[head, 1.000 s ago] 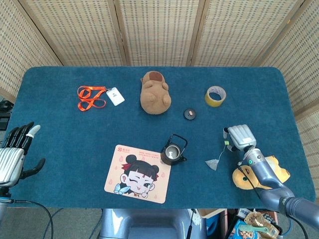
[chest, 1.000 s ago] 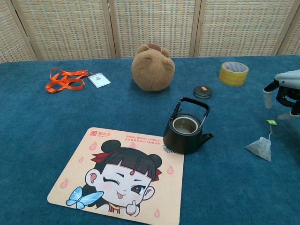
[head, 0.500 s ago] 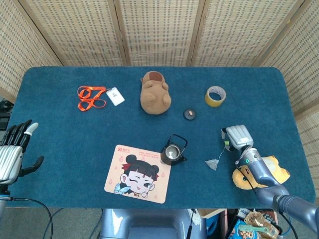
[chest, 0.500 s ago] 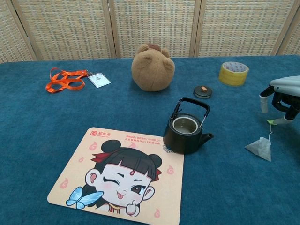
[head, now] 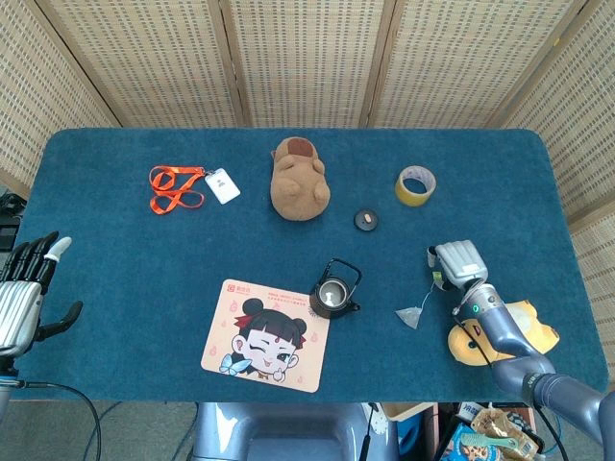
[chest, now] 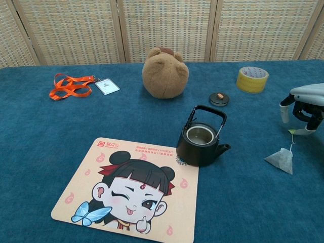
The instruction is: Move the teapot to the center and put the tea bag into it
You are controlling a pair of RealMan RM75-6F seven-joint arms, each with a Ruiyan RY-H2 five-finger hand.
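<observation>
The black teapot [head: 333, 291] [chest: 201, 142] stands lidless and upright at the mat's right edge, its handle raised. Its small round lid [head: 365, 220] [chest: 219, 98] lies farther back. The tea bag [head: 410, 315] [chest: 281, 159] lies flat on the cloth right of the pot, and its string runs up to a green tag [head: 437, 281] [chest: 293, 132]. My right hand [head: 458, 264] [chest: 304, 104] hangs palm down over that tag with its fingers apart, their tips just beside it. It holds nothing. My left hand [head: 24, 293] is spread at the table's left edge, far from everything.
A cartoon mat [head: 266, 335] [chest: 129, 187] lies front centre. A brown plush [head: 300, 179] [chest: 165, 72], an orange lanyard with badge [head: 178, 187] [chest: 71, 86] and a yellow tape roll [head: 415, 185] [chest: 252, 79] sit along the back. A yellow plush toy [head: 524, 331] lies under my right forearm.
My right hand has sunk a little lower toward the tag. My left hand drifted slightly left. The teapot and tea bag have not moved.
</observation>
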